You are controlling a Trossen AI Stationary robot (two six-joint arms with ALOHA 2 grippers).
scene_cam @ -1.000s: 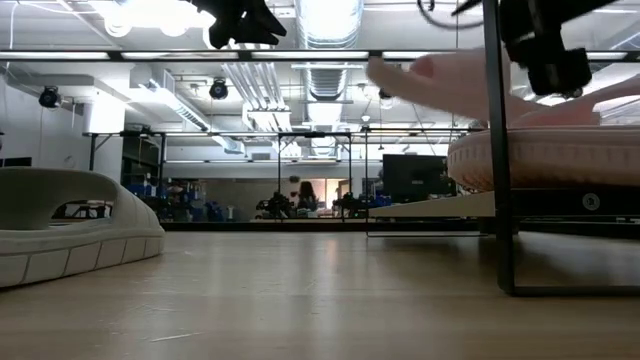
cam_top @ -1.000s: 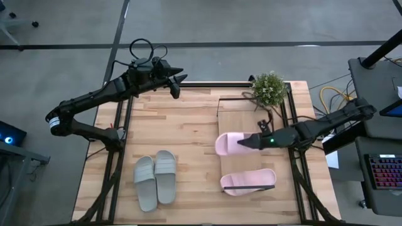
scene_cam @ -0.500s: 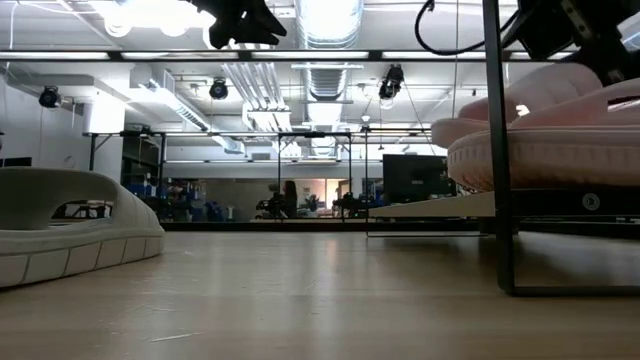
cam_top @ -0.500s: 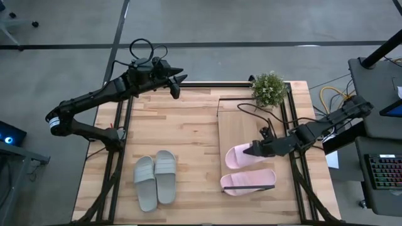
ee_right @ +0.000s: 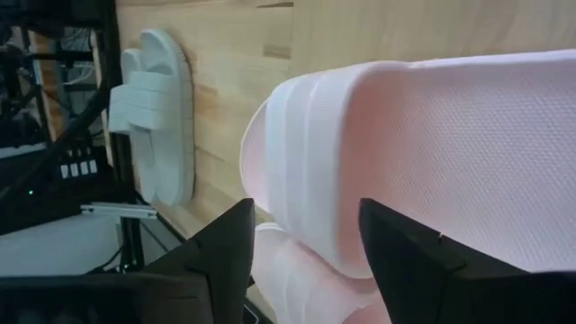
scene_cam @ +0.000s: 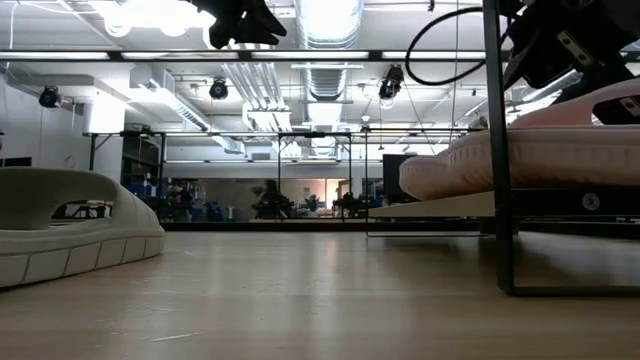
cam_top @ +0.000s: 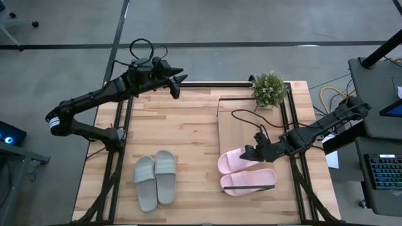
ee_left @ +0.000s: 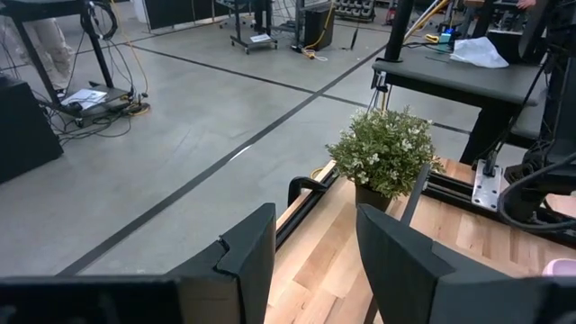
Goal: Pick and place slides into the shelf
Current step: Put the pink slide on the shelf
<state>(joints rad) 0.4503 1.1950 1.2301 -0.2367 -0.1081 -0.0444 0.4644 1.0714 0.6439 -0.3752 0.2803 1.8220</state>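
Pink slides lie side by side on the shelf (cam_top: 242, 122): the front slide (cam_top: 248, 181) at its near end, the second slide (cam_top: 235, 162) just behind, touching it. The right gripper (cam_top: 251, 151) is at the second slide's strap, fingers spread. The grey-green pair (cam_top: 155, 179) sits on the table (cam_top: 182, 132) side by side. Farther back, the left gripper (cam_top: 178, 85) hovers at the table's far edge, fingers spread.

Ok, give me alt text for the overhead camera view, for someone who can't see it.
Seen from above, the right hand meets a pale pink slide on the shelf, just behind the other pink slide. A grey-green pair lies on the table to the left. The left hand waits at the table's far edge, and a small potted plant stands by the shelf's far end.
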